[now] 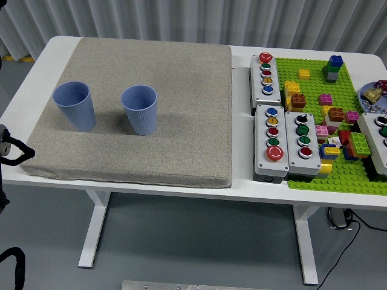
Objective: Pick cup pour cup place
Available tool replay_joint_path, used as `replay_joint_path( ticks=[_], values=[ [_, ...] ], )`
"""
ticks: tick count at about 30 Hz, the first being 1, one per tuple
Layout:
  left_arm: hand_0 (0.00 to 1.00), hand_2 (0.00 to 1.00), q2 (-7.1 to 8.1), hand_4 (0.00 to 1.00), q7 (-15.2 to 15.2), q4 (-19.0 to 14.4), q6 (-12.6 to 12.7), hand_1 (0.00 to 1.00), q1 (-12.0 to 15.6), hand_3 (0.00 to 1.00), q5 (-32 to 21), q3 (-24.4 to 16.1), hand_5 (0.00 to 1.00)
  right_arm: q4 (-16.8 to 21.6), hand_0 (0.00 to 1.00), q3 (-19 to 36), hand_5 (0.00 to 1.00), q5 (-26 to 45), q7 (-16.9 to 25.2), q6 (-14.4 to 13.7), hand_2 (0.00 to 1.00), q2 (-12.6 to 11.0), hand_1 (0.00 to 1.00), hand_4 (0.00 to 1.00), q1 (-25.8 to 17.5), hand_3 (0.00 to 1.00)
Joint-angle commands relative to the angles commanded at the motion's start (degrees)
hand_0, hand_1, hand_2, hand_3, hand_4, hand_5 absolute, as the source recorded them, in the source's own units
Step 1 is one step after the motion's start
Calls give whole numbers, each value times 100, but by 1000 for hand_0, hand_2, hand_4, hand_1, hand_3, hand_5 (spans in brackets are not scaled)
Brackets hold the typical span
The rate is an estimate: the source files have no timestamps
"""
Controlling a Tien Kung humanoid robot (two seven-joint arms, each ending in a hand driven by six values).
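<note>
Head view | left hand [11, 151] at 9 o'clock table edge, fingers unreadable | right hand unseen | two blue cups [75, 106] [140, 109] upright on grey mat [181, 121], 10 o'clock | likely light, thin-walled, crushable: grip mid-wall gently

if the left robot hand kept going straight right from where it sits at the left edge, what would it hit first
Probably the near-left edge of the grey mat; the left robot hand sits nearer than the left blue cup. Depth is unclear.

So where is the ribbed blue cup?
In the head view, the ribbed blue cup stands upright on the grey mat, left of centre, just right of the smooth blue cup.
</note>
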Motion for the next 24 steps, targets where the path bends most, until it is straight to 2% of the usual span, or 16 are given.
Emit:
replay_joint_path(
  ticks=[4,5,10,13,24],
  values=[
    [860,998,74,974,-1,7,-113,878,81,998,243,-24,689,0,736,-13,244,-14,-8,9,748,-3,701,120,-10,598],
    [874,998,113,998,3,2,-170,899,132,998,305,-13,570,0,734,-19,245,-24,-13,11,748,-4,700,120,-15,599],
    [874,998,301,998,18,-86,-446,899,440,998,382,40,570,0,734,-24,245,-42,-21,27,748,-9,700,120,-35,599],
    [887,998,407,998,32,-158,-505,905,652,998,342,128,552,0,736,-39,246,-4,-11,32,748,-17,699,120,-26,599],
    [890,998,493,998,69,-21,-600,905,1065,998,560,325,544,0,731,-23,247,-38,-39,42,747,-21,697,119,10,599]
  ],
)
